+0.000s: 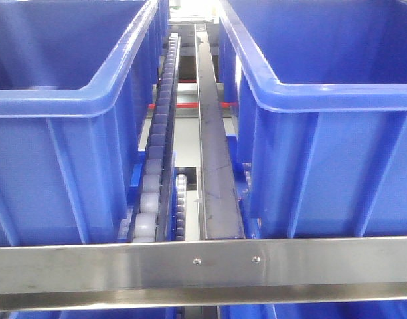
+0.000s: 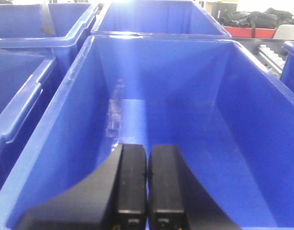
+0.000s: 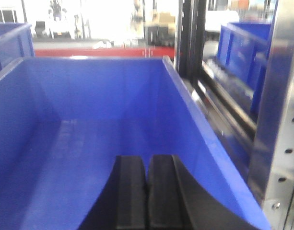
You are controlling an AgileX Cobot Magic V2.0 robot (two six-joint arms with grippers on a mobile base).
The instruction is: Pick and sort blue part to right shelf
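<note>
Both grippers have their jaws pressed together with nothing between them. The left gripper (image 2: pixel 147 191) hangs over the near end of a blue bin (image 2: pixel 65 143), and the floor ahead of it shows only a pale scuffed patch (image 2: pixel 114 117), no part. The right gripper (image 3: pixel 147 196) sits likewise above a second blue bin (image 3: pixel 194 120), whose bottom ahead of the fingertips looks bare; beside it to the right stands the steel shelf upright (image 3: pixel 276 120), with another bin beyond.

The blue part is not visible in any view, so I cannot say which way it lies from either gripper, nor how its long axis runs. The front camera shows only two bin walls, a roller track (image 1: pixel 157 153) between them and a steel crossbar (image 1: pixel 203 262).

Judging by position, the right gripper is nearer the right shelf, so it seems the likelier one to place the part, once the part is found.
</note>
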